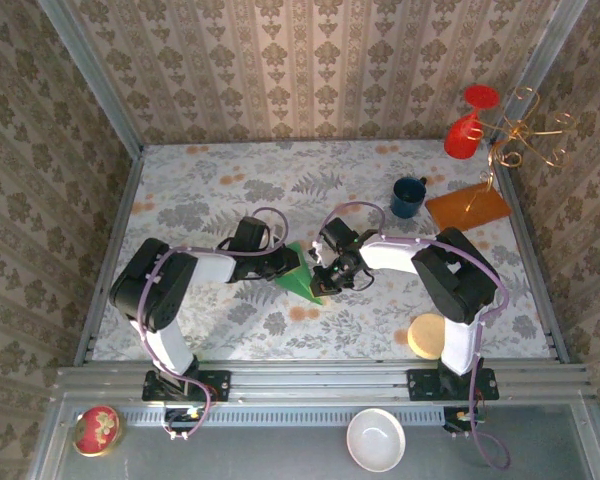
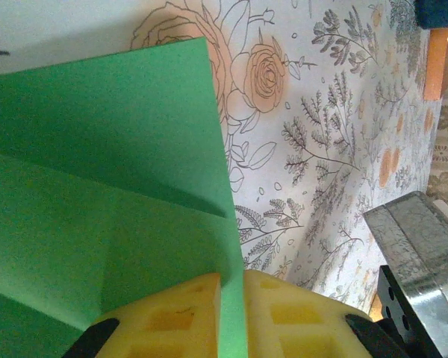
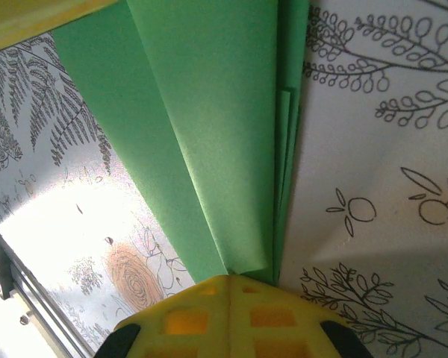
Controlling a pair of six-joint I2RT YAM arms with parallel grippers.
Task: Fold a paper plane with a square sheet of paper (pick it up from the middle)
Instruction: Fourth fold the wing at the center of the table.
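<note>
The square sheet of paper [image 1: 302,279] is bright green and folded into a pointed wedge, the paper plane shape, lying mid-table between both arms. My left gripper [image 1: 284,266] is at its left side. In the left wrist view the yellow pads [image 2: 179,317] are part open around an upright edge of the green paper [image 2: 97,194], whose creased flaps spread away to the left. My right gripper [image 1: 327,277] is at the wedge's right side. Its yellow pads [image 3: 187,321] are shut on the end of the stacked green layers [image 3: 209,112], which run straight away from the jaws.
A blue mug [image 1: 408,197] and an orange-brown board [image 1: 468,208] sit back right, beside a red glass [image 1: 465,130] on a gold wire stand [image 1: 528,135]. A yellow disc [image 1: 427,335] lies near the right base. White bowl [image 1: 377,440] and red tin [image 1: 97,430] rest on the front ledge.
</note>
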